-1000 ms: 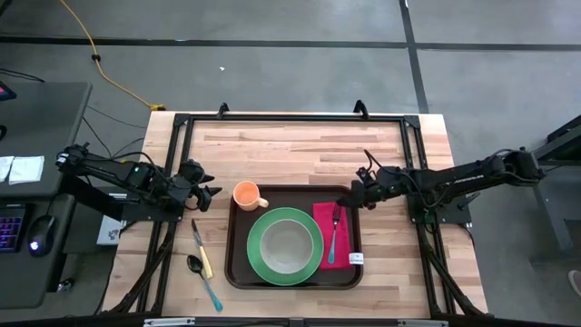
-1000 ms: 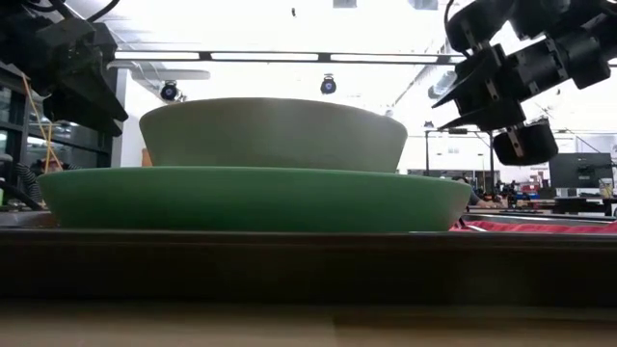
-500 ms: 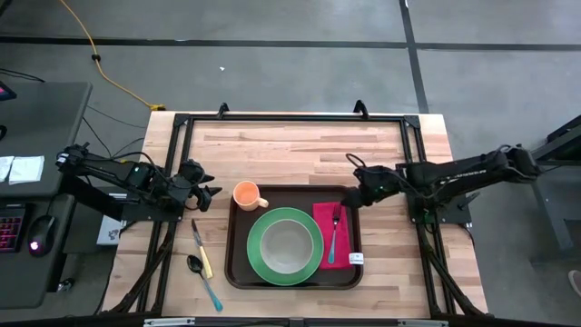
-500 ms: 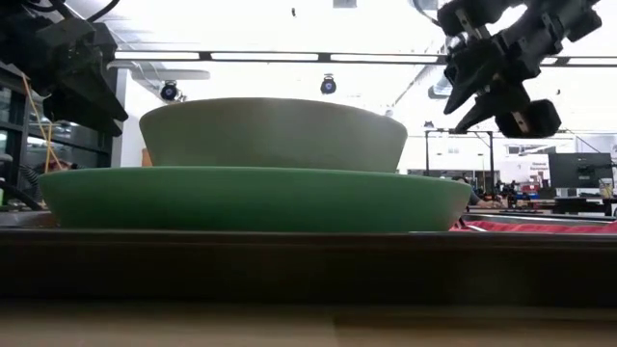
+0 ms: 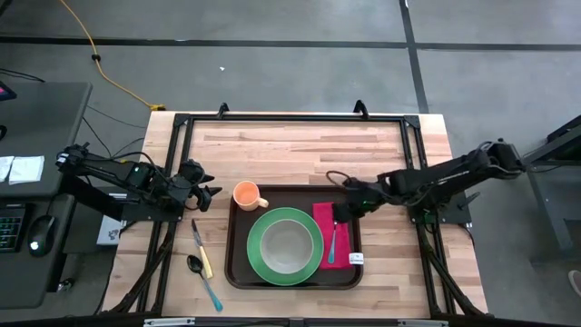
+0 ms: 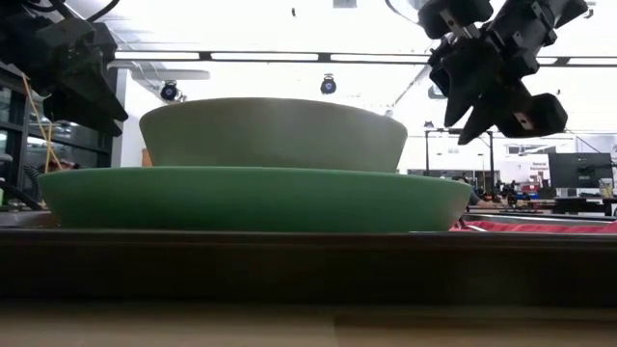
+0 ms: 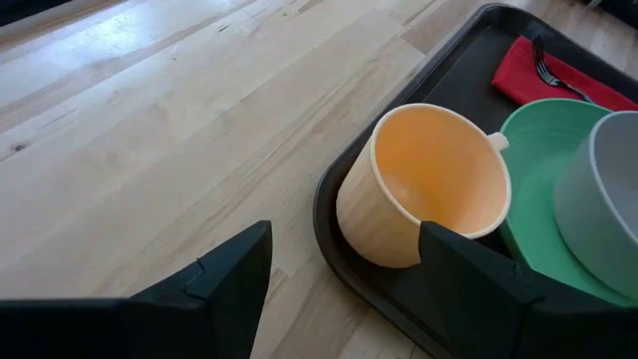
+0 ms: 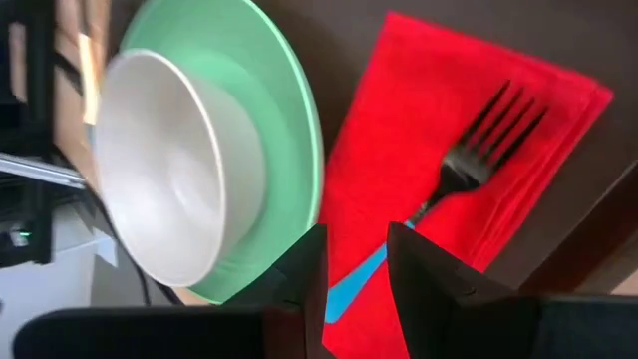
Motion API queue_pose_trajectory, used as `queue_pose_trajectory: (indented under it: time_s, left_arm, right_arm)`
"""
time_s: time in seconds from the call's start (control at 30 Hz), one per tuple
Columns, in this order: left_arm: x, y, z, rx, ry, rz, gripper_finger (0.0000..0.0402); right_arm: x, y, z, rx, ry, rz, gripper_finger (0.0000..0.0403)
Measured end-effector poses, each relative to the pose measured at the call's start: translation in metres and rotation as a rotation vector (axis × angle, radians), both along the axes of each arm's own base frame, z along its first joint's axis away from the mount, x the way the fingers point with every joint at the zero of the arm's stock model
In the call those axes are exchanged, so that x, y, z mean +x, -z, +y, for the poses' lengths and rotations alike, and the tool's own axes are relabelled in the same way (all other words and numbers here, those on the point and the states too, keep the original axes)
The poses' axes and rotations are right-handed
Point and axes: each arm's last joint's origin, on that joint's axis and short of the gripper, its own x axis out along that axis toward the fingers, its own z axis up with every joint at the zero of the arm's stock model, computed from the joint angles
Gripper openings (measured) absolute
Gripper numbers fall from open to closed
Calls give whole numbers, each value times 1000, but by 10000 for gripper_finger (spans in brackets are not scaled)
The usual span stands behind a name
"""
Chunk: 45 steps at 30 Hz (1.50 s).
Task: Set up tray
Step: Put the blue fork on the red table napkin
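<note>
Tray (image 5: 238,269), large, dark brown, rectangular plastic with rounded corners and a raised rim, lies on the pale wooden table (image 5: 300,145), at the middle of its near half. On it sit a round green plate (image 5: 258,259) with a grey-white bowl (image 5: 287,243) in its centre, a pale orange cup with a handle (image 5: 246,194) at the tray's far left corner, and a red cloth napkin (image 5: 346,238) along the right side. A fork with a blue handle (image 5: 333,243) lies on the napkin.

The right gripper (image 5: 341,212) hangs above the tray's far right corner, over the napkin's far edge and the fork's tines (image 8: 495,122); its fingers (image 8: 299,269) stand slightly apart, gripping nothing.

The left gripper (image 5: 210,194) waits just left of the tray, beside the cup, its fingers (image 7: 224,284) spread wide and empty. A yellow-handled knife (image 5: 201,251) and a dark spoon with a blue handle (image 5: 203,280) lie on the table near the tray's left edge.
</note>
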Motion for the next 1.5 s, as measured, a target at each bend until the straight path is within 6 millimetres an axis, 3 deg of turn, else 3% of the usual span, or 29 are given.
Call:
queue_pose_trajectory:
  time_s: [0.57, 1.07, 1.5]
  left_arm:
    - [0, 0, 0, 9, 11, 5, 284]
    - [0, 0, 0, 8, 12, 5, 283]
    - [0, 0, 0, 3, 16, 6, 283]
  right_arm:
    - [13, 29, 26, 49, 16, 153, 84]
    - [16, 36, 25, 34, 51, 170, 84]
    - [27, 54, 15, 49, 64, 212, 84]
